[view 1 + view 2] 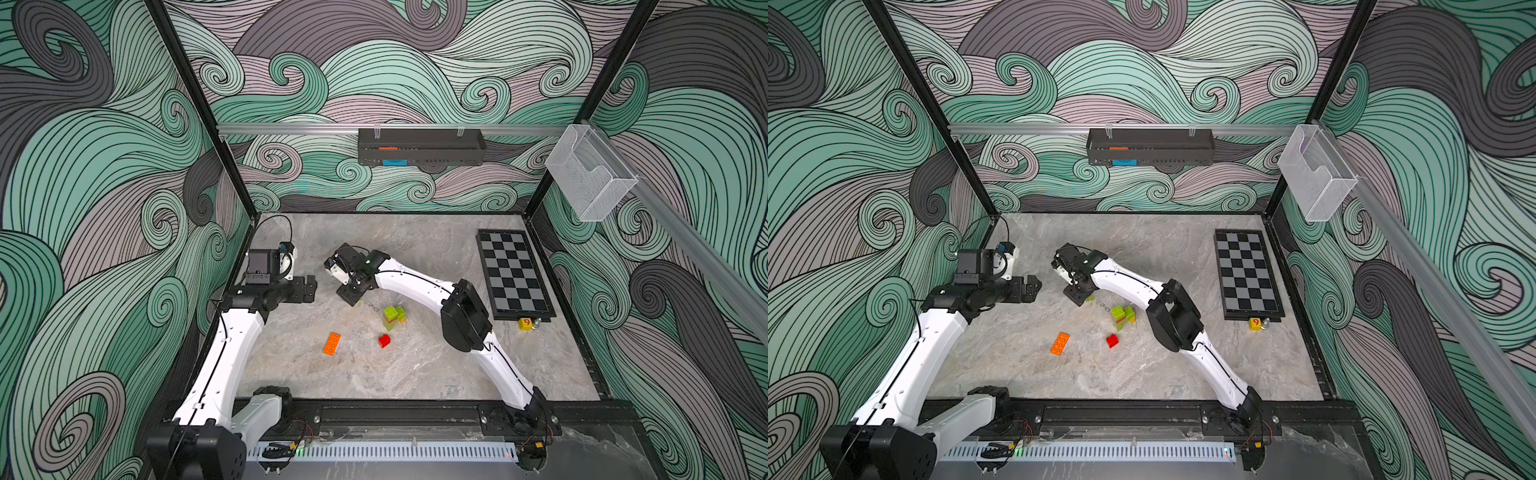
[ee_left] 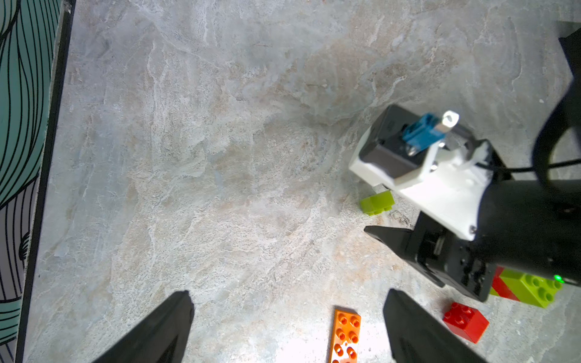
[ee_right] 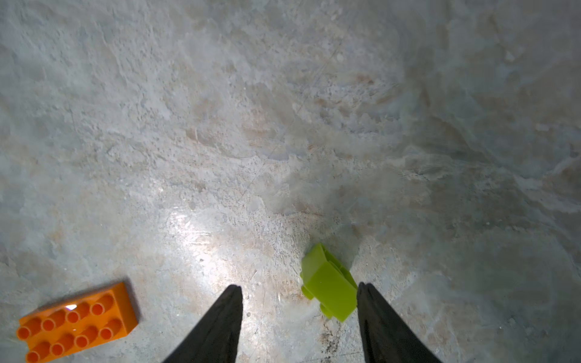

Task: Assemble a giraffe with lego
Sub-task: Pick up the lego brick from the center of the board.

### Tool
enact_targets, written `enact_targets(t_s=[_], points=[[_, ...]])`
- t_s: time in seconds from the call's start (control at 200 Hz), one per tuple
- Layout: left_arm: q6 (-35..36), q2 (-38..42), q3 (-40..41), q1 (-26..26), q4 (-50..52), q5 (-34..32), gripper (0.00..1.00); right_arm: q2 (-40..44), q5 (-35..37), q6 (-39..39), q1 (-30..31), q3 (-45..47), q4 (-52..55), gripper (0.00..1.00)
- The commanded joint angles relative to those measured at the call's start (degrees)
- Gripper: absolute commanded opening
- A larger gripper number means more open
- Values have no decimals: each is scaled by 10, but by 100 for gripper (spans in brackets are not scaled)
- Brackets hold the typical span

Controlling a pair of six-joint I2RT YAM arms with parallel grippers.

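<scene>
A part-built giraffe [image 1: 392,318] [image 1: 1123,316] of lime bricks with a red layer lies mid-table, also seen as lime and red in the left wrist view [image 2: 528,287]. Loose lego lies in front of it: a red brick [image 1: 384,341] [image 2: 466,320] and a long orange brick [image 1: 331,344] [image 3: 78,323]. My right gripper [image 1: 347,291] [image 3: 298,286] is open just above the table. A single lime brick [image 3: 328,284] [image 2: 377,202] lies tipped on its side on the table below, touching neither finger. My left gripper [image 1: 309,286] [image 2: 289,294] is wide open and holds nothing, left of the right gripper.
A chequered board [image 1: 513,274] lies along the right edge, with a yellow numbered cube [image 1: 525,323] and a small metal piece at its near end. A black tray [image 1: 419,147] hangs on the back wall and a clear bin [image 1: 590,174] on the right rail.
</scene>
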State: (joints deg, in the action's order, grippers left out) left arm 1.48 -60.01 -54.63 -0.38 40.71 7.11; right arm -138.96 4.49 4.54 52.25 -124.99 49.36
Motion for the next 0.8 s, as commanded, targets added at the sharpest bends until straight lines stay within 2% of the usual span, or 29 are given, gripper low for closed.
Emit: enact_targets(t_s=[0.0, 0.23, 0.385, 0.625, 0.796], points=[[10, 4, -11, 6, -4, 10, 99, -14, -41, 56, -8, -4, 12, 59], [11, 3, -10, 6, -5, 13, 99, -17, -46, 71, -20, 8, 12, 54], [12, 4, -10, 6, -4, 13, 99, -23, -23, 73, -22, 0, 12, 54], [12, 3, -9, 6, -5, 16, 99, -5, -32, 86, -33, -25, 11, 57], [12, 4, -8, 6, -5, 15, 99, -16, -35, 63, -40, -30, 15, 57]])
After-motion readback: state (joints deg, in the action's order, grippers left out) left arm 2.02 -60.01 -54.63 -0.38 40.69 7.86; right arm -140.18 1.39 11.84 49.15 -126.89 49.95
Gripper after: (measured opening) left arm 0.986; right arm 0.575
